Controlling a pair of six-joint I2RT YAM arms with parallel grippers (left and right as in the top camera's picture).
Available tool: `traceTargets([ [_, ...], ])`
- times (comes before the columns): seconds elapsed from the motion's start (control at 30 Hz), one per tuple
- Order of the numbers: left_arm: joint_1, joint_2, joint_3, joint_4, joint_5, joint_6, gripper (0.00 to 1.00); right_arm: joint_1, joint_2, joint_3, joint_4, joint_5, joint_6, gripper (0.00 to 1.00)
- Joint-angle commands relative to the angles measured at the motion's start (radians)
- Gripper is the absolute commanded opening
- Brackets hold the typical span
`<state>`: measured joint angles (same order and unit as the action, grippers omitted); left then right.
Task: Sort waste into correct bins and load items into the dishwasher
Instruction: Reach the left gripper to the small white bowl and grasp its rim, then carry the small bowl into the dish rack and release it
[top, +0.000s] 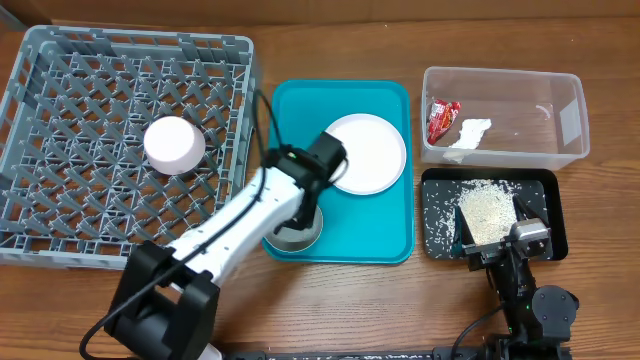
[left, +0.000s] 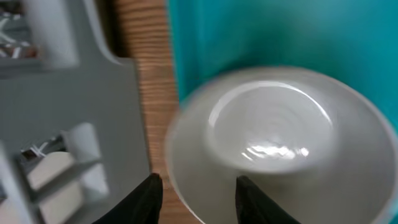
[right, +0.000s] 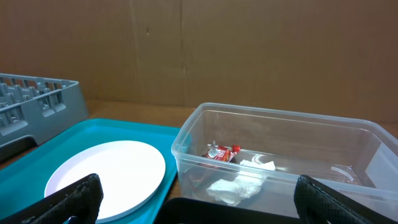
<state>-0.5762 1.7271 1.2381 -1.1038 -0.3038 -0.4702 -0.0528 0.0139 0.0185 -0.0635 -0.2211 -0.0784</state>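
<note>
**Left gripper spread over the grey bowl on the teal tray**

The pale grey bowl (top: 296, 236) sits in the near-left corner of the teal serving tray (top: 388, 228), beneath the left arm (top: 240, 215). In the left wrist view the bowl is blurred; the left gripper (left: 199, 190) has its dark fingers (left: 149, 199) parted, one on either side of the bowl's near rim, not pinched on it. The round white plate (top: 372, 150) lies on the far half of the same tray. Left of the tray stands the grey dish rack (top: 90, 190); a small white bowl (top: 175, 145) sits bottom-up on its lattice. Right of the tray, on the far side, the clear tub (top: 520, 150) holds the red snack wrapper (top: 441, 118) and the crumpled white tissue (top: 468, 134). Right of the tray, on the near side, the black tray (top: 545, 200) carries the rice scraps (top: 487, 208). The right gripper (right: 198, 193) hangs at the black tray's near edge; its fingers are wide apart and hold nothing.
</note>
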Motion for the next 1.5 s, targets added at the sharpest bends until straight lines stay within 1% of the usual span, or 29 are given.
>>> traceTargets([
  [0.0, 0.032, -0.014, -0.021, 0.014, -0.007, -0.023, 0.4, -0.008, -0.011, -0.011, 0.006, -0.002, -0.001, 1.0],
  [0.23, 0.049, -0.014, -0.077, 0.082, 0.044, 0.01, 0.4, -0.008, -0.011, -0.011, 0.006, -0.002, -0.001, 1.0],
  [0.33, 0.083, -0.014, -0.113, 0.116, 0.071, 0.021, 0.4, -0.008, -0.011, -0.011, 0.006, -0.002, -0.001, 1.0],
  [0.47, 0.141, -0.014, -0.135, 0.147, 0.088, 0.038, 0.35, -0.008, -0.011, -0.011, 0.006, -0.002, -0.001, 1.0],
  [0.57, 0.157, -0.014, -0.138, 0.192, 0.181, 0.113, 0.31, -0.008, -0.011, -0.011, 0.006, -0.002, -0.001, 1.0],
  [0.63, 0.154, -0.014, -0.138, 0.206, 0.232, 0.127, 0.28, -0.008, -0.011, -0.011, 0.006, -0.002, -0.001, 1.0],
  [0.77, 0.147, -0.014, -0.138, 0.206, 0.249, 0.127, 0.17, -0.008, -0.011, -0.011, 0.006, -0.002, -0.001, 1.0],
  [0.9, 0.145, -0.014, -0.138, 0.202, 0.249, 0.127, 0.11, -0.008, -0.011, -0.011, 0.006, -0.002, -0.001, 1.0],
  [0.97, 0.145, -0.014, -0.138, 0.203, 0.249, 0.127, 0.04, -0.008, -0.011, -0.011, 0.006, -0.002, -0.001, 1.0],
  [1.1, 0.145, -0.015, -0.136, 0.199, 0.248, 0.127, 0.04, -0.008, -0.011, -0.011, 0.006, -0.002, -0.001, 1.0],
  [1.2, 0.15, -0.032, -0.103, 0.163, 0.22, 0.137, 0.04, -0.008, -0.011, -0.011, 0.006, -0.002, -0.001, 1.0],
  [1.3, 0.158, -0.081, 0.003, 0.071, 0.124, 0.12, 0.04, -0.008, -0.011, -0.011, 0.006, -0.002, -0.001, 1.0],
  [1.37, 0.158, -0.122, 0.101, -0.003, 0.003, 0.107, 0.04, -0.008, -0.011, -0.011, 0.006, -0.002, -0.001, 1.0],
  [1.47, 0.157, -0.18, 0.264, -0.102, -0.222, 0.108, 0.04, -0.008, -0.011, -0.011, 0.006, -0.002, -0.001, 1.0],
])
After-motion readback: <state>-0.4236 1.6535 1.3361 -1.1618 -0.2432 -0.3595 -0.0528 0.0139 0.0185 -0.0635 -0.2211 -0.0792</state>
